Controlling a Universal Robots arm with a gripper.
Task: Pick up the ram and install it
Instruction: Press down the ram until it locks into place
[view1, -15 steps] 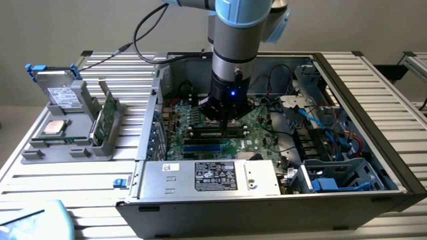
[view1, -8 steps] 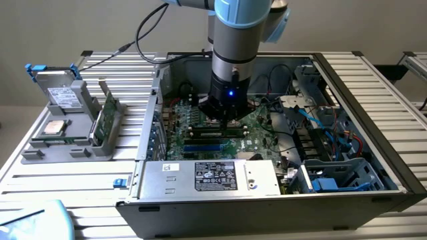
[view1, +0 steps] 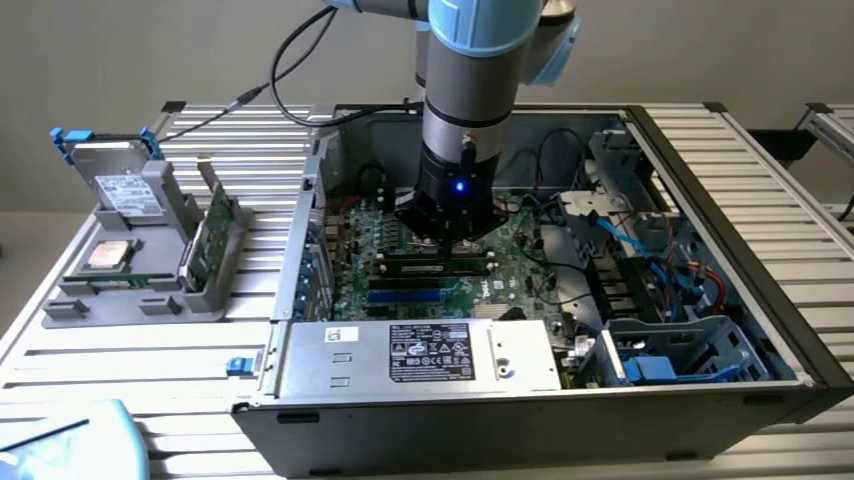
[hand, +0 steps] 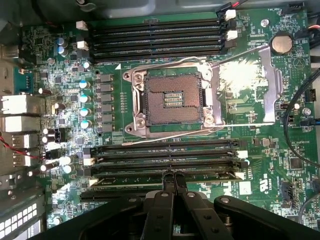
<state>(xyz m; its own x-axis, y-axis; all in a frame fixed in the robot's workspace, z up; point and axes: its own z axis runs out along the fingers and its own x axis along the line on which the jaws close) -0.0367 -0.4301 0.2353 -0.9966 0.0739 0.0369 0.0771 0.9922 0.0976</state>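
1. The arm reaches down into the open computer case (view1: 747, 300), which lies on a slatted metal desk (view1: 134, 340). Its hand (view1: 446, 238) hangs low over the motherboard (view1: 400, 270).
2. In the wrist view the hand (hand: 173, 176) has its two fingertips (hand: 169, 179) pressed together at the lower bank of memory slots (hand: 165, 160), just below the open processor socket (hand: 172, 100).
3. The ram (hand: 150, 176) appears to be the slim green strip lying lengthwise in the slot right at those fingertips; the closed tips rest on or press against its upper edge, though the contact itself is hard to make out.
4. A second bank of memory slots (hand: 157, 40) sits on the far side of the socket.
5. On the exterior view's left, a grey holder (view1: 134, 270) on the desk carries a square silver processor chip (view1: 110, 255), an upright green circuit card (view1: 207, 240) and a drive (view1: 127, 190).
6. The power supply (view1: 420, 355) sits at the near edge of the case.
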